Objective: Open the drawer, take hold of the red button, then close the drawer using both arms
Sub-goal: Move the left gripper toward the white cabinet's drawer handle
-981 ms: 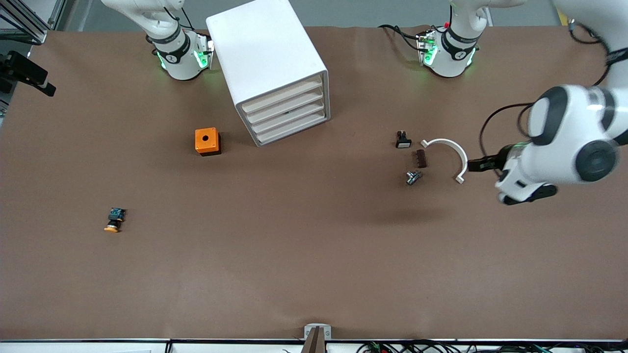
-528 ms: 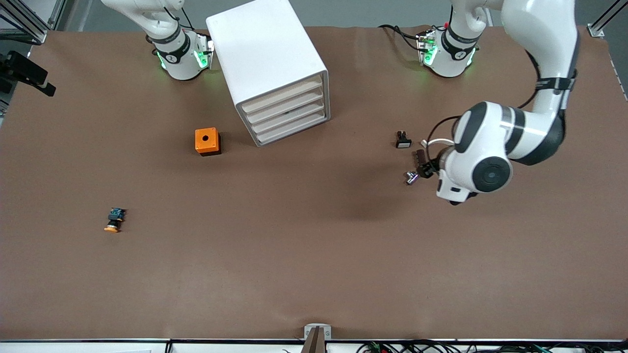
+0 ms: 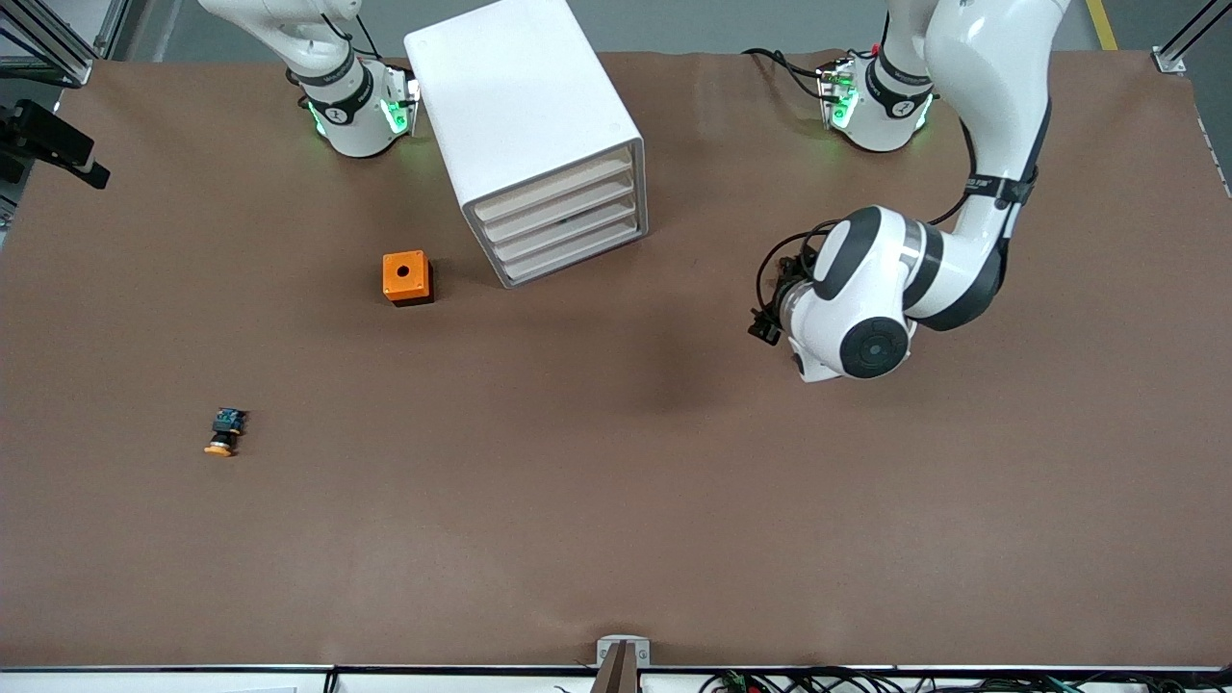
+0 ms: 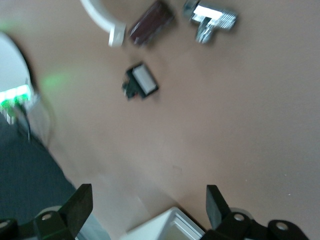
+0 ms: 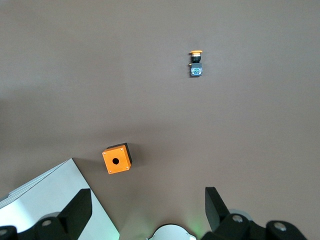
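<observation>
Orange-yellow-capped button (image 3: 223,433), lower part of the front view, toward the right arm's end; orange cube (image 3: 407,277) with a round hole, above it, near the cabinet

White box cabinet (image 3: 525,106), top centre; four drawers (image 3: 563,219), pale beige front slats, all flush shut

Right gripper (image 5: 145,210): high over cube and cabinet, fingers spread wide, empty; arm waits

Left gripper (image 4: 147,205): over bare brown table, well apart from the drawer fronts, fingers spread wide, empty; small black switch (image 4: 141,82) lies below it
</observation>
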Robot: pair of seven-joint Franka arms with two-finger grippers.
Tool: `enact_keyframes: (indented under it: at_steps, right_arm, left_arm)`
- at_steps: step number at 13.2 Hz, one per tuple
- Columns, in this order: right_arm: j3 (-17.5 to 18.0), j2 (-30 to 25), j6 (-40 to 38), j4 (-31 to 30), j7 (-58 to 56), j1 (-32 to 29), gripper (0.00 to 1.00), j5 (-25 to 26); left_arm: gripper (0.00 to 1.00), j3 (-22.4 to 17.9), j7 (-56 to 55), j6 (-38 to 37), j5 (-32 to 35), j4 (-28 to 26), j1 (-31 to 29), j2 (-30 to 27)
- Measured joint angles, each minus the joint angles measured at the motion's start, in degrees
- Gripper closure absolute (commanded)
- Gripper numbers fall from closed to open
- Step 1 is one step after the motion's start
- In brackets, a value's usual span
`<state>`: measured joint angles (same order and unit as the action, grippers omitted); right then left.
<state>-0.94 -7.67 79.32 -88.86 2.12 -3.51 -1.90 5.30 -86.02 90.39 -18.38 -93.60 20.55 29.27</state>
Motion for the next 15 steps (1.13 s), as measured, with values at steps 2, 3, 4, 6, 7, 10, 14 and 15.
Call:
enact_keyframes:
  at_steps: [2,3,4,6,7,10,14,15]
  right_arm:
    - [-0.02,0.00,-0.02,0.00,0.00,0.00,0.00,0.00]
    - [-0.04,0.00,-0.02,0.00,0.00,0.00,0.00,0.00]
    - [-0.05,0.00,-0.02,0.00,0.00,0.00,0.00,0.00]
    - [-0.05,0.00,-0.03,0.00,0.00,0.00,0.00,0.00]
    - [-0.06,0.00,-0.03,0.00,0.00,0.00,0.00,0.00]
    - [-0.06,0.00,-0.03,0.00,0.00,0.00,0.00,0.00]
    - [-0.06,0.00,-0.07,0.00,0.00,0.00,0.00,0.01]
    - [-0.06,0.00,-0.11,0.00,0.00,0.00,0.00,0.01]
  left_arm:
    - [0.00,0.46,-7.21,-0.92,-4.41,1.49,0.08,2.37]
    - [0.00,0.49,-10.82,-1.01,-6.93,2.18,0.08,3.43]
    - [0.00,0.49,-14.50,-1.02,-9.59,3.02,0.08,4.54]
    - [0.00,0.49,-20.56,-1.07,-15.07,4.88,0.05,6.67]
    - [0.00,0.49,-22.90,-1.28,-17.88,5.41,0.05,7.54]
    - [0.00,1.42,-28.59,-3.76,-24.68,5.97,0.06,9.78]
    - [0.00,4.17,-34.62,-4.55,-30.74,6.27,0.19,12.39]
    - [0.00,4.45,-35.54,-4.69,-31.62,6.30,0.23,13.12]
